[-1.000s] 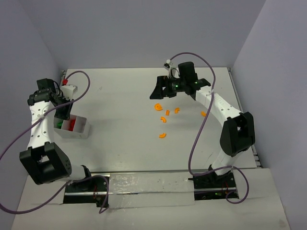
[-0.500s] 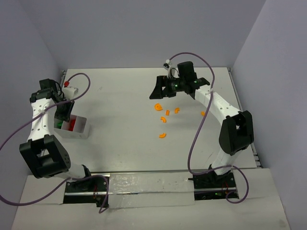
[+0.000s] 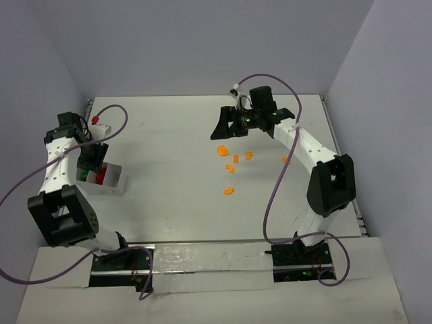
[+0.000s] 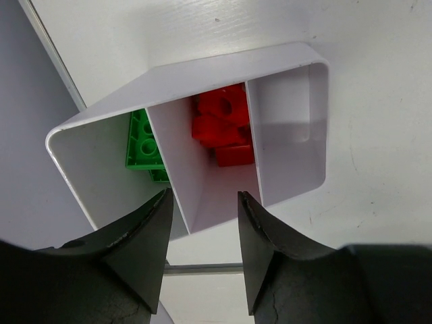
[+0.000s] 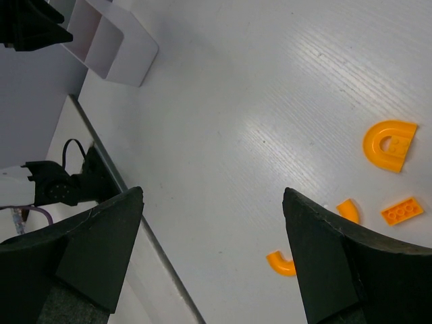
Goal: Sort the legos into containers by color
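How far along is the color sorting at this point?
Done: green legos sit in one end compartment of the tray, red legos in the middle one. In hand: nothing; the left gripper hangs open over the tray, and the right gripper is open near the orange legos. Left: those orange legos all lie loose on the table; the third compartment is empty.

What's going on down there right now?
Left hand open over tray. Right hand open, empty, near loose orange legos. Red legos and green legos binned. Nothing blocking.
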Motion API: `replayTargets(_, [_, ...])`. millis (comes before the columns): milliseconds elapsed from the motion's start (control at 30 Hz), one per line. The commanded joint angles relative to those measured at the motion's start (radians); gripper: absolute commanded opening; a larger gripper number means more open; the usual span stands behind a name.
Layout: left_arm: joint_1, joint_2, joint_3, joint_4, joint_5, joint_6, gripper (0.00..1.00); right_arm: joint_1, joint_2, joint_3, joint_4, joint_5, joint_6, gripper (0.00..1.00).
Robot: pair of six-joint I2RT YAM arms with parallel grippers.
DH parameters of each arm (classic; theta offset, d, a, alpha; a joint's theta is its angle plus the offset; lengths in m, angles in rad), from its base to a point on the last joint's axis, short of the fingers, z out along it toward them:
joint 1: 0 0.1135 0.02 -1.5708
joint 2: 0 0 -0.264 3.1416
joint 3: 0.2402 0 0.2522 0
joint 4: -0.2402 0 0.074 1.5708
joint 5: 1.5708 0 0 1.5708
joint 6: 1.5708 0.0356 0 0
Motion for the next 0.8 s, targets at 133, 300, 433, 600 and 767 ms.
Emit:
replayTargets(133, [0.005,0.003,0.053,0.009,0.042,0.003,0.52,-0.008,0.011,0.042,-0.004,-0.018,-0.02,0.91])
replayTargets(300, [-0.006,-0.026,0.161,-0.038,0.185,-0.022,0.52,-0.006,-0.003,0.022,-0.018,0.006,-0.062,0.9])
replayTargets(433, [-0.054,-0.06,0.233,-0.031,0.295,-0.082,0.54,-0.008,-0.022,0.011,-0.062,0.068,-0.133,0.9])
replayTargets(600, [-0.27,-0.141,0.143,0.138,0.263,-0.196,0.58,-0.01,-0.057,-0.026,-0.115,0.25,-0.223,0.9])
replayTargets(767, [-0.494,-0.088,0.052,0.322,0.326,-0.348,0.58,-0.065,-0.085,-0.081,-0.134,0.305,-0.23,0.89])
